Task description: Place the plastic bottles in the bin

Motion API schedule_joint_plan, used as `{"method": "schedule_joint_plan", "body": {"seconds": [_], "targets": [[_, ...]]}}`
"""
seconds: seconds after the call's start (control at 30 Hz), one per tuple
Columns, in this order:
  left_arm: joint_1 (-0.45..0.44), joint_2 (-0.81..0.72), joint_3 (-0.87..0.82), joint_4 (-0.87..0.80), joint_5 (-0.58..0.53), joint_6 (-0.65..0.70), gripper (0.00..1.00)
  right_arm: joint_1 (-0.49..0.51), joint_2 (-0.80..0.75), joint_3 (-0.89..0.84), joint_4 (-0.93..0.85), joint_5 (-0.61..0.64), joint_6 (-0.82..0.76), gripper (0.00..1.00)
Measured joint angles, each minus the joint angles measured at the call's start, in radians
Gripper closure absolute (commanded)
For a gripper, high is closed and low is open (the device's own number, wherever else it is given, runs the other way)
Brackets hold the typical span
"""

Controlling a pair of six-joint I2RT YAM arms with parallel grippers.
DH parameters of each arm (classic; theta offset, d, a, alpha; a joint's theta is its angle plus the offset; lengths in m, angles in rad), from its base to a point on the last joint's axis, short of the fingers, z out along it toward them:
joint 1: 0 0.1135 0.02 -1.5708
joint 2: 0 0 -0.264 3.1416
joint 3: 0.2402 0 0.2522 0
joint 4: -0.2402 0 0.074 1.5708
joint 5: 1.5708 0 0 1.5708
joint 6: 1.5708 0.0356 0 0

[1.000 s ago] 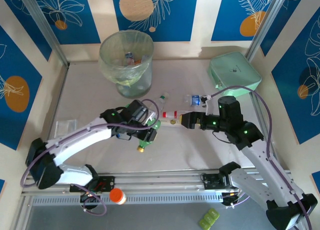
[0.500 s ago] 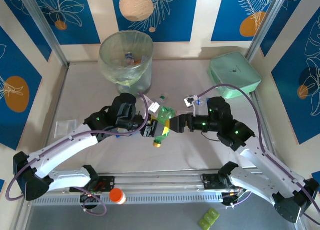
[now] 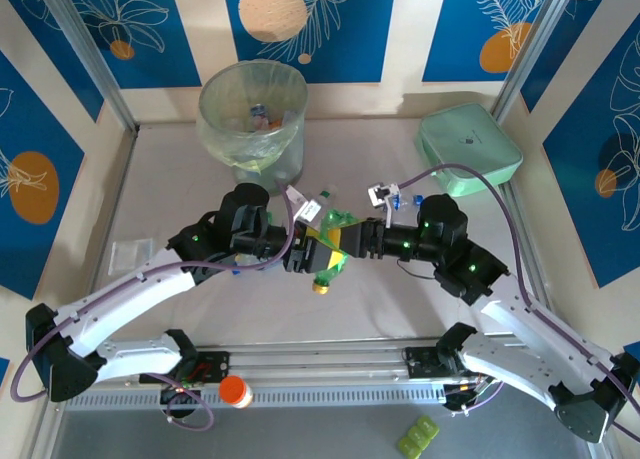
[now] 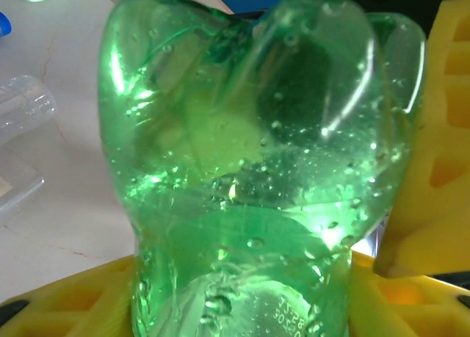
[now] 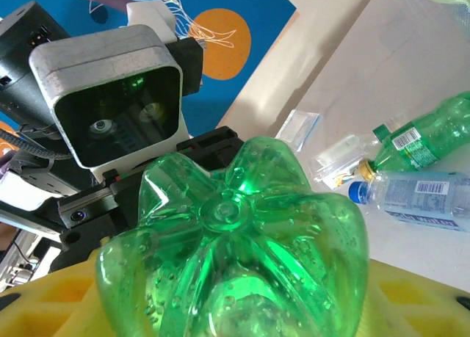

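Observation:
A green plastic bottle (image 3: 331,243) with a yellow cap hangs above the table's middle, caught between both grippers. My left gripper (image 3: 306,255) is shut on it from the left, its yellow pads pressing both sides of the body (image 4: 250,168). My right gripper (image 3: 352,241) is shut on the bottle's ribbed base (image 5: 235,256) from the right. Another green bottle (image 5: 429,135) and a clear bottle with a blue cap (image 5: 418,197) lie on the table. A further blue-capped clear bottle (image 3: 395,199) lies at mid-right. The bin (image 3: 252,119), lined in pale green, stands at the back left and holds several bottles.
A mint-green case (image 3: 468,149) sits at the back right. Flat clear packets lie at the left (image 3: 130,249) and beside the lying bottles (image 5: 345,157). A clear bottle (image 3: 325,197) lies just behind the grippers. An orange cap (image 3: 232,389) rests on the front rail.
My left gripper lifted the green bottle and carried it right to the middle. My right gripper, open before, slid left and shut on the bottle's base.

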Motion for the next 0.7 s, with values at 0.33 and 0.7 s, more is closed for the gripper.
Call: {"method": "schedule_joint_plan", "body": {"seconds": [0.33,0.7], "targets": [[-0.002,-0.028,-0.003,-0.002,-0.082,0.007,0.23,0.03,-0.044,-0.017,0.019,0.175,0.101,0.44],[-0.036,-0.004,-0.003,-0.005,-0.144,0.041,0.22,0.077,-0.025,-0.018,0.021,0.312,0.188,0.44]]}}
